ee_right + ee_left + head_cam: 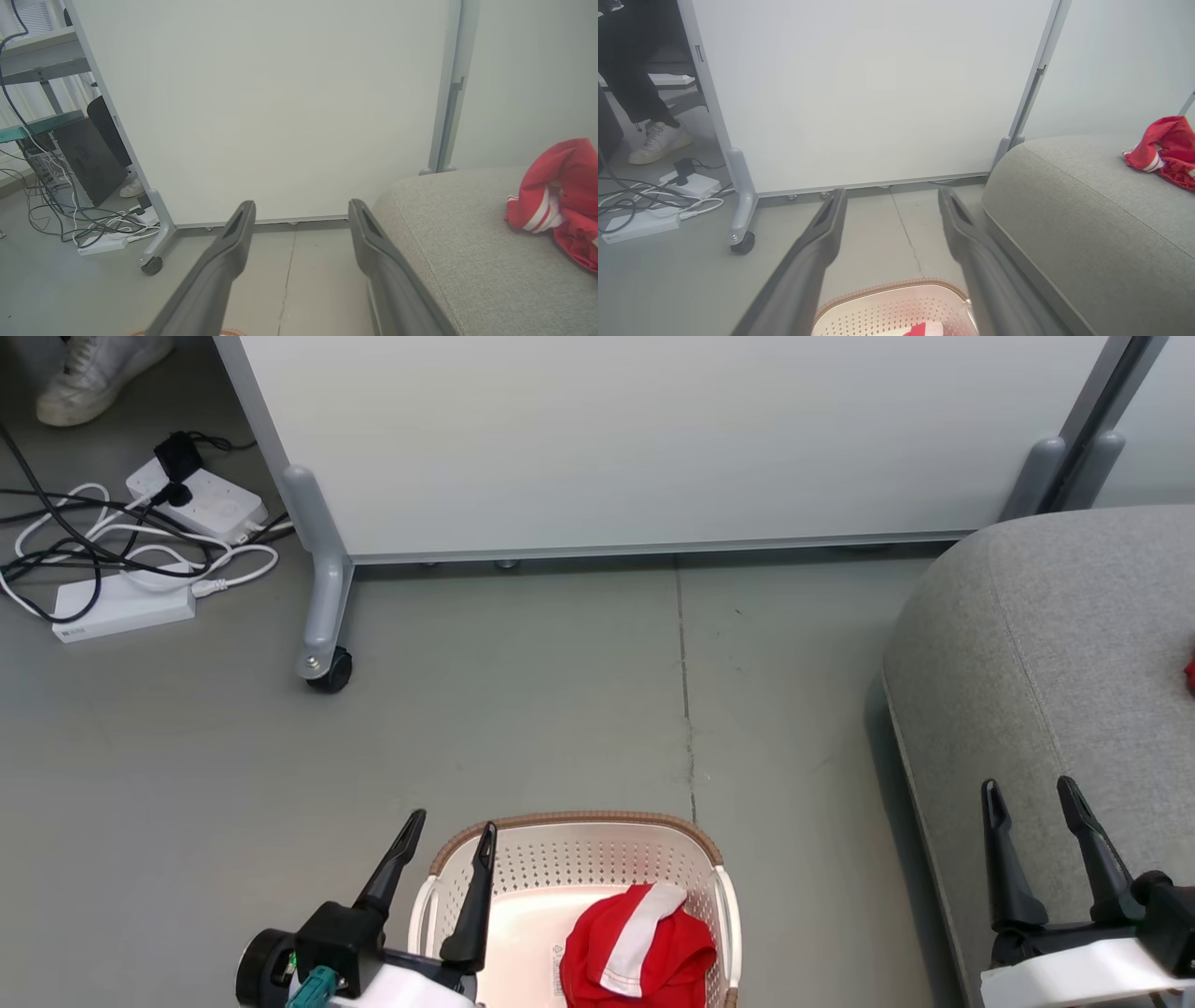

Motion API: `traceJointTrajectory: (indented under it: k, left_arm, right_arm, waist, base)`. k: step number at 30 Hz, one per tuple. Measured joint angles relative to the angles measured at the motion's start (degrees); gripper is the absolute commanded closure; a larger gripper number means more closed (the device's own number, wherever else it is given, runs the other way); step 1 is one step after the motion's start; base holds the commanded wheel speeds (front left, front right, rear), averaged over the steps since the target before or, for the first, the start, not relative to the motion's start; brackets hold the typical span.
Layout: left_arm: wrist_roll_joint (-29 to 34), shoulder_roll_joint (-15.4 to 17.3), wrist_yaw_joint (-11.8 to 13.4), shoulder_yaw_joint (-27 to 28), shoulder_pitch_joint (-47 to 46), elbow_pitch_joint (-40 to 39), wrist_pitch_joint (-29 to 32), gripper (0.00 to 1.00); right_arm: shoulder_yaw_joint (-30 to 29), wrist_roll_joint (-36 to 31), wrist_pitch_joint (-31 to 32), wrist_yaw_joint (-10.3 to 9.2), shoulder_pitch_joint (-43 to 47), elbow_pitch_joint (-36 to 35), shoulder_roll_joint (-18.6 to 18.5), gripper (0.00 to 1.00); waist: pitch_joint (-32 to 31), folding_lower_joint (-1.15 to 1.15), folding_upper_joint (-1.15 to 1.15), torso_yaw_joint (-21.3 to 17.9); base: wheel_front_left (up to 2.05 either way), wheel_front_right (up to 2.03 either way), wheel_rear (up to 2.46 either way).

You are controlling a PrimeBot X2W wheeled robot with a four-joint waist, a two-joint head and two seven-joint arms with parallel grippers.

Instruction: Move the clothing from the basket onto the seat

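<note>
Your left end effector (pixel 453 821) has its fingers apart and empty, by the left rim of the basket (pixel 579 819), which sits on the floor (pixel 560 709) nearest you. One red garment (pixel 644 947) with a white band lies crumpled inside the basket, toward its right side. Your right end effector (pixel 1027 786) is also spread wide and holds nothing, poised over the near left part of the seat (pixel 1055 644), which stands to the right of the basket and apart from it. A second red garment (pixel 560 196) lies on the seat, far right. Beyond, a white panel (pixel 653 439) on castors crosses the floor. Power strips (pixel 121 607) and cables lie far left, near a person's shoe (pixel 98 373).
</note>
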Motion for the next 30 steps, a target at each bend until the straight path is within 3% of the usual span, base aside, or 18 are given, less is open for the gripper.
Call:
traceJointTrajectory:
  k: [5, 14, 23, 30]
  left_arm:
    - [-0.4, 0.0, -1.3, -1.7, -1.2, 0.4, 0.0, 0.0]
    - [3.3, 0.0, -3.0, -6.7, -8.1, 8.1, 0.0, 0.0]
    - [7.8, 0.1, -5.5, -11.5, -19.9, 21.0, 0.0, 0.0]
    - [8.4, 1.3, -5.9, -17.0, -29.9, 32.6, 0.0, 0.0]
  right_arm:
    - [0.6, -0.3, 0.0, 0.0, -0.3, 0.1, -0.6, 0.0]
    - [0.9, -0.4, 0.0, 0.0, -3.8, -0.7, -1.3, 0.0]
    - [1.4, -1.1, 0.0, 0.0, -8.5, -3.2, -0.8, 0.0]
    - [3.4, 1.1, 0.0, 0.0, -12.2, -3.3, 0.3, 0.0]
  waist:
    - [2.2, 0.0, 0.0, 0.0]
    - [10.3, 0.0, 0.0, -0.7]
    - [22.9, 0.0, 0.0, -3.0]
    - [32.7, 0.0, 0.0, -5.9]
  base:
    - [0.0, 0.0, 0.0]
    - [0.0, 0.0, 0.0]
    - [0.0, 0.0, 0.0]
    - [0.0, 0.0, 0.0]
